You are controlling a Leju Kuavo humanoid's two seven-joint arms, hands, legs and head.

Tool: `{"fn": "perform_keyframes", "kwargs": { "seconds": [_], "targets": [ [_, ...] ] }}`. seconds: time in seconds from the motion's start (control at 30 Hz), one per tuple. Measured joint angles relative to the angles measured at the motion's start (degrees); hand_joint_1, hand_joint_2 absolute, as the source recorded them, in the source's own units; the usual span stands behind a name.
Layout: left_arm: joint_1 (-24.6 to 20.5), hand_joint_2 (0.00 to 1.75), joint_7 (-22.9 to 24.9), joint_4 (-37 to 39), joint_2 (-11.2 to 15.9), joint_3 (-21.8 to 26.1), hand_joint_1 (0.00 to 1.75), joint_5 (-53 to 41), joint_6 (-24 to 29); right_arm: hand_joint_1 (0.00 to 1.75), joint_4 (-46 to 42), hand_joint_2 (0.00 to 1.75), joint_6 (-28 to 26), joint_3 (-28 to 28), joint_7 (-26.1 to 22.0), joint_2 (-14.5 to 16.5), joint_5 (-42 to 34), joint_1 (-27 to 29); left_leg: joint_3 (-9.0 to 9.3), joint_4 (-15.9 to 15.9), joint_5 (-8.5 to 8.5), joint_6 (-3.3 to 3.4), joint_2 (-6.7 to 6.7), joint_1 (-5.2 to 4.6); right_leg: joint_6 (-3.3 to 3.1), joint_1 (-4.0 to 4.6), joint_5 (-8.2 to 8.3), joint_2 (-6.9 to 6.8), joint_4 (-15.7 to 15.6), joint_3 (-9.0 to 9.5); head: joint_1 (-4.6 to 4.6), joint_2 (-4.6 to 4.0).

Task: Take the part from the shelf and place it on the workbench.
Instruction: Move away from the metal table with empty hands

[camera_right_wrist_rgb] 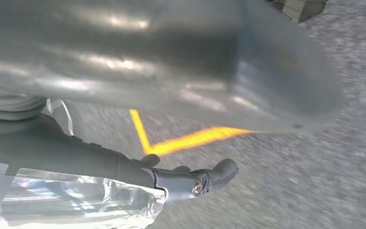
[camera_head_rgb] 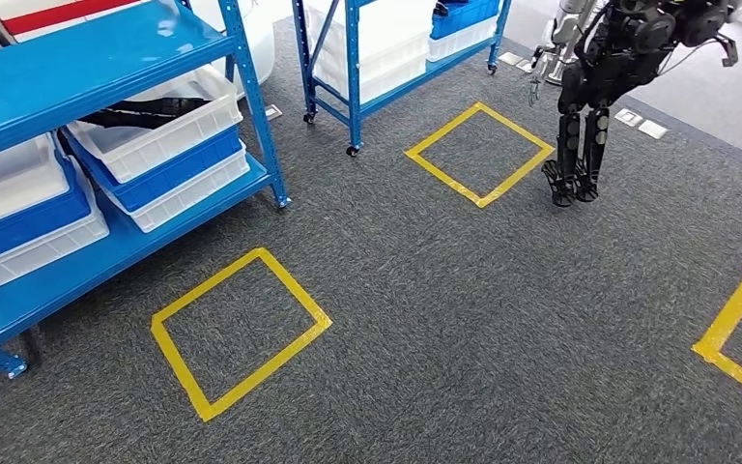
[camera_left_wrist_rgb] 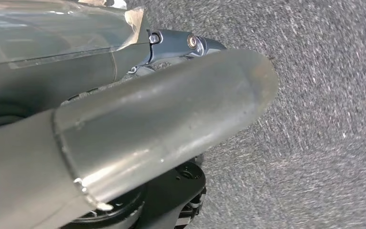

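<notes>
Facing the robot: speckled grey carpet floor (camera_head_rgb: pixel 464 319) with squares of yellow tape on it; one yellow tape square (camera_head_rgb: pixel 240 331) lies near, just in front of the left shelf, another (camera_head_rgb: pixel 479 154) lies farther off, and a corner of a third (camera_head_rgb: pixel 739 333) shows at the right edge.
Left shelf: a blue metal shelf rack (camera_head_rgb: pixel 97 48) stands at the near left, its lower tier loaded with stacked white and blue plastic bins, the tier above bare.
Part: a black part (camera_head_rgb: pixel 143 114) lies inside the topmost white plastic bin (camera_head_rgb: pixel 169 135) of the right-hand stack on that rack (too small from here to make out its shape). It is on the shelf, well apart from both hands.
Far shelf: a second blue metal rack on castors (camera_head_rgb: pixel 353 68) stands beyond the first, carrying more white and blue bins.
Other robot: a black two-legged humanoid robot (camera_head_rgb: pixel 599 77) stands at the far right, just to the right of the farther tape square.
Left hand: the left hand (camera_left_wrist_rgb: pixel 138 133) hangs over the carpet, its thick grey thumb lying across a darker finger (camera_left_wrist_rgb: pixel 183 44). I see nothing in it, but cannot tell how far apart the fingers are.
Right hand: the right hand (camera_right_wrist_rgb: pixel 195 71) also hangs over the carpet, above a corner of yellow tape (camera_right_wrist_rgb: pixel 171 143). Thumb and dark fingers (camera_right_wrist_rgb: pixel 209 179) are spread apart with carpet showing between them, and it has hold of nothing.
</notes>
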Motion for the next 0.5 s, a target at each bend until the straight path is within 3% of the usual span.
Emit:
{"fn": "perform_keyframes", "kwargs": {
  "seconds": [0.07, 0.13, 0.2, 0.23, 0.3, 0.33, 0.37, 0.4, 0.43, 0.5],
  "targets": [
    [0.1, 0.0, -0.09, 0.04, -0.01, 0.01, 0.0, 0.05, 0.02, 0.0, -0.01, 0.0, 0.01, 0.48, -0.05, -0.04, 0.27, -0.31, -0.36, 0.51, -0.47, -0.71, -0.79, -0.13, -0.7, 0.01, 1.33, 1.02, -3.53, 1.52, 0.09, 0.0],
    [0.25, 0.0, -0.15, 0.05, 0.02, 0.04, 0.0, 0.09, 0.03, 0.0, -0.02, 0.0, 0.01, 0.8, -0.09, 0.02, 0.37, -0.56, -0.65, 0.65, -0.61, -1.2, -1.28, -0.03, -1.76, 0.07, 1.42, 0.35, -3.44, 1.65, 0.08, 0.0],
    [0.38, 0.0, -0.2, 0.06, 0.06, 0.07, 0.0, 0.1, 0.04, 0.0, -0.02, 0.0, 0.0, 0.94, -0.11, 0.08, 0.49, -0.59, -1.26, 2.1, -1.58, -1.66, 0.03, 0.08, -2.52, -0.19, 1.51, -0.44, -3.57, 1.78, -0.08, 0.0],
    [0.37, 0.0, -0.21, 0.07, 0.08, 0.08, 0.0, 0.1, 0.07, 0.0, -0.02, 0.0, 0.0, 1.01, -0.11, 0.13, 0.57, -0.56, -2.31, 4.46, -2.99, -1.95, 1.27, 0.12, -2.86, -0.28, 1.47, -0.95, -3.65, 1.88, -0.21, 0.0],
    [0.33, 0.0, -0.36, 0.09, 0.04, 0.07, 0.0, 0.07, 0.23, 0.0, -0.01, 0.0, 0.0, 1.2, -0.11, 0.15, 0.72, -0.41, -6.23, 12.24, -6.81, -2.48, 3.45, 0.31, -3.36, -0.05, 1.19, -2.14, -3.66, 2.02, -0.48, 0.0],
    [0.37, 0.0, -0.45, 0.09, 0.02, 0.06, 0.0, 0.04, 0.36, 0.0, -0.01, 0.0, 0.0, 1.29, -0.11, 0.15, 0.75, -0.32, -8.27, 15.94, -8.15, -2.67, 3.87, 0.46, -3.5, 0.08, 1.06, -2.8, -3.65, 2.06, -0.46, 0.0],
    [0.46, 0.0, -0.56, 0.1, 0.02, 0.06, 0.0, 0.02, 0.5, 0.0, 0.0, 0.0, 0.0, 1.36, -0.11, 0.14, 0.76, -0.26, -9.51, 17.93, -8.41, -2.75, 4.06, 0.58, -3.62, 0.17, 0.95, -3.4, -3.65, 2.13, -0.48, 0.0],
    [0.58, 0.0, -0.63, 0.1, 0.02, 0.06, 0.0, -0.01, 0.62, 0.0, 0.0, 0.0, 0.0, 1.39, -0.11, 0.13, 0.78, -0.24, -9.58, 17.62, -7.5, -2.75, 4.23, 0.65, -3.67, 0.23, 0.83, -3.93, -3.65, 2.24, -0.48, 0.0],
    [0.68, 0.0, -0.67, 0.1, 0.02, 0.06, 0.0, -0.02, 0.68, 0.0, -0.01, 0.0, 0.0, 1.44, -0.11, 0.14, 0.78, -0.25, -8.34, 14.86, -5.62, -2.64, 4.53, 0.67, -3.66, 0.26, 0.68, -4.4, -3.65, 2.41, -0.47, 0.0],
    [0.72, 0.0, -0.77, 0.1, 0.03, 0.06, 0.0, -0.04, 0.79, 0.0, -0.02, 0.0, -0.02, 1.57, -0.11, 0.21, 0.78, -0.27, -4.15, 6.59, -1.71, -2.1, 6.49, 0.46, -3.4, 0.4, 0.34, -5.22, -3.66, 2.93, -0.46, 0.01]
  ]
}}
